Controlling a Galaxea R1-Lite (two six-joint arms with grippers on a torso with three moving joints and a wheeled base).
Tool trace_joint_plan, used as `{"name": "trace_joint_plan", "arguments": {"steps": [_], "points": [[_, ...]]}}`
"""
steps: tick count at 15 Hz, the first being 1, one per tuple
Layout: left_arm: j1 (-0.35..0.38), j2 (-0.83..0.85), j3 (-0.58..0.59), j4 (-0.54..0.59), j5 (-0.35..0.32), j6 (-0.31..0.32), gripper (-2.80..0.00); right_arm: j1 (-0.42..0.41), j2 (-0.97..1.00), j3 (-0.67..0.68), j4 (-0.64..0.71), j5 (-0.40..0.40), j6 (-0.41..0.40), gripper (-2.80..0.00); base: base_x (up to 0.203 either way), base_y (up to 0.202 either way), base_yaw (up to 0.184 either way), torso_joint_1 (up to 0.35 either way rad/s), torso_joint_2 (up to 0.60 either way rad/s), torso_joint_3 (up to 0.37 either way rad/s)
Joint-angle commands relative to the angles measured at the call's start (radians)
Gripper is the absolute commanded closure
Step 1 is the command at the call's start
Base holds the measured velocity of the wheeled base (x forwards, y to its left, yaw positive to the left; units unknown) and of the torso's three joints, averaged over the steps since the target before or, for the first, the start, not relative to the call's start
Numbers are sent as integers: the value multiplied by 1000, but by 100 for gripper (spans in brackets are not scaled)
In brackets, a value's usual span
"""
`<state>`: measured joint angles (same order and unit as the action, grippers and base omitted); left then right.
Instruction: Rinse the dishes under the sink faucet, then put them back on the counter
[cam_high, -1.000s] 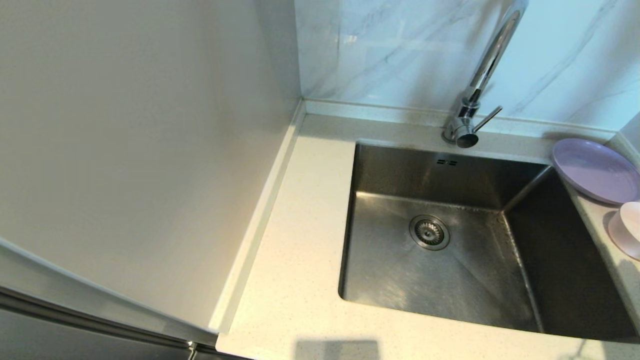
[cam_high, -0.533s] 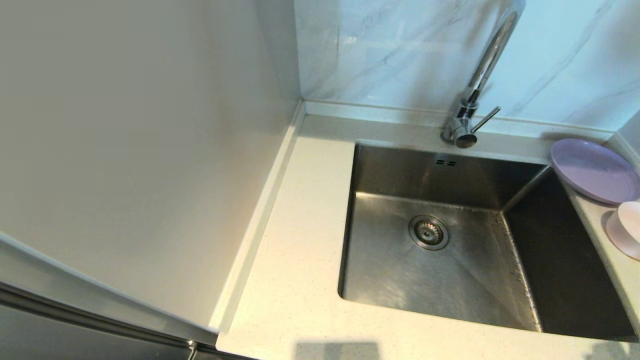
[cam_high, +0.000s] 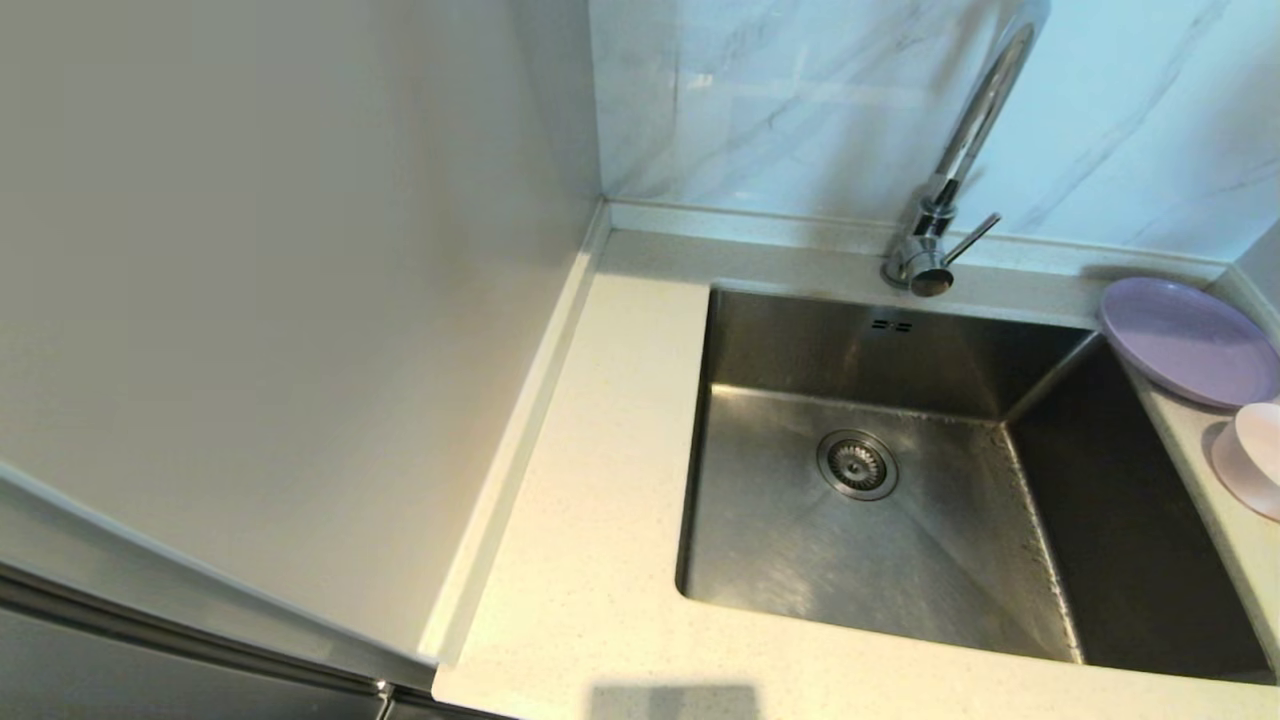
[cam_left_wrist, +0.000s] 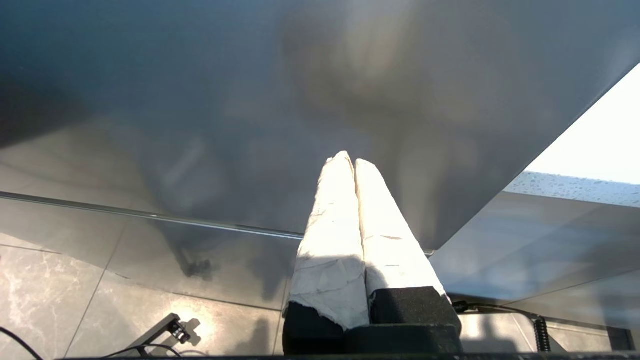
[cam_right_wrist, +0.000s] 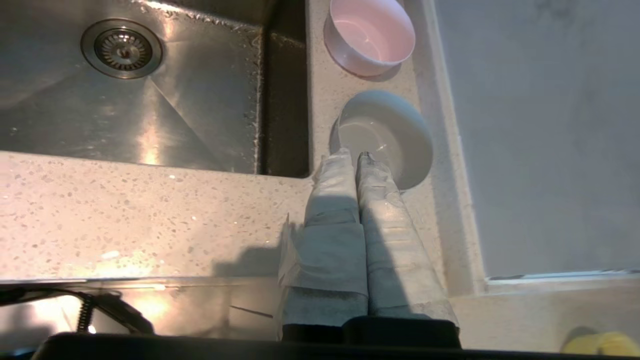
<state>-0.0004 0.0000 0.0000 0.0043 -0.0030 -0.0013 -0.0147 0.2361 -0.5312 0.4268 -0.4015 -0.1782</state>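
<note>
The lilac plate (cam_high: 1185, 340) lies on the counter (cam_high: 590, 480) at the sink's (cam_high: 850, 560) far right corner. The pink dish (cam_high: 1255, 455) stands nearer, at the head view's right edge. The chrome faucet (cam_high: 975, 120) rises behind the sink, with no water running. No gripper shows in the head view. In the right wrist view my right gripper (cam_right_wrist: 352, 156) is shut, its tips over the near rim of the whitish bowl (cam_right_wrist: 387, 135). The pink dish (cam_right_wrist: 370, 35) stands beyond that bowl. My left gripper (cam_left_wrist: 348, 160) is shut and holds nothing, low before a dark cabinet front.
A plain wall (cam_high: 250, 300) closes off the counter's left side. A low raised rim (cam_right_wrist: 452, 165) runs close beside the bowls on the narrow strip right of the sink. The drain strainer (cam_high: 857, 465) sits in the basin. Something yellow (cam_right_wrist: 600, 344) lies low at the right.
A faint shadow at the counter's front right corner has faded. The dishes have not moved.
</note>
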Motion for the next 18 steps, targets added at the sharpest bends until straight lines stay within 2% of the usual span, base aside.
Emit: {"name": "trace_joint_plan", "arguments": {"steps": [1,5,8,10,14,16,18], "points": [[0,0,0,0,0,0,0,10,-81,72,-13,17,19,0,0,0,0,0,0,0],[0,0,0,0,0,0,0,15,-227,166,-19,133,28,0,0,0,0,0,0,0],[0,0,0,0,0,0,0,15,-233,237,-67,212,42,0,0,0,0,0,0,0],[0,0,0,0,0,0,0,15,-233,314,-165,280,41,0,0,0,0,0,0,0],[0,0,0,0,0,0,0,15,-233,541,-498,353,44,0,0,0,0,0,0,0],[0,0,0,0,0,0,0,15,-233,541,-448,405,71,0,0,0,0,0,0,0],[0,0,0,0,0,0,0,15,-233,538,-397,408,104,0,0,0,0,0,0,0]]}}
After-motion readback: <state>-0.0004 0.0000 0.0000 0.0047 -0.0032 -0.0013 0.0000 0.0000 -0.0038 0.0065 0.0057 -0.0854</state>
